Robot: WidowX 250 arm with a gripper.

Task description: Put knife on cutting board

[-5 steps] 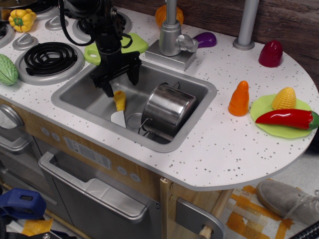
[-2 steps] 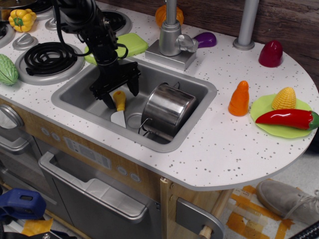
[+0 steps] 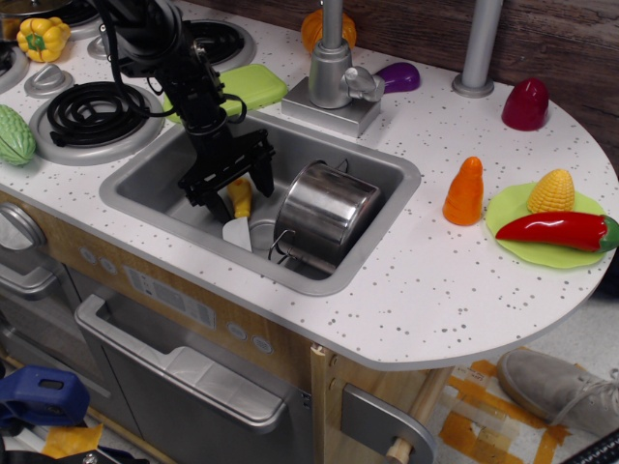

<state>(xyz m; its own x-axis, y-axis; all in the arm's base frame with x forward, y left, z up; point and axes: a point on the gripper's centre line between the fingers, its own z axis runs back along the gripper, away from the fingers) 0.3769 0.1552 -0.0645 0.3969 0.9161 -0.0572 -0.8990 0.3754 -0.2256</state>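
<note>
The knife (image 3: 238, 215) lies in the sink (image 3: 145, 188), its yellow-orange handle pointing to the back and its white blade to the front. My gripper (image 3: 240, 190) is lowered into the sink and open, with its two black fingers (image 3: 215, 199) on either side of the handle. Whether they touch the handle I cannot tell. The light-green cutting board (image 3: 253, 85) lies on the counter behind the sink, left of the faucet, and my arm partly hides it.
A steel pot (image 3: 324, 213) lies tipped in the sink right beside the knife. The faucet (image 3: 334, 72) stands behind it. Stove burners (image 3: 97, 108) are at the left. An orange carrot toy (image 3: 465, 191) and a lime plate (image 3: 542, 246) with corn and red pepper are at the right.
My gripper has come down over the knife handle and shifted slightly right. The knife has shifted a little to the right on the sink floor.
</note>
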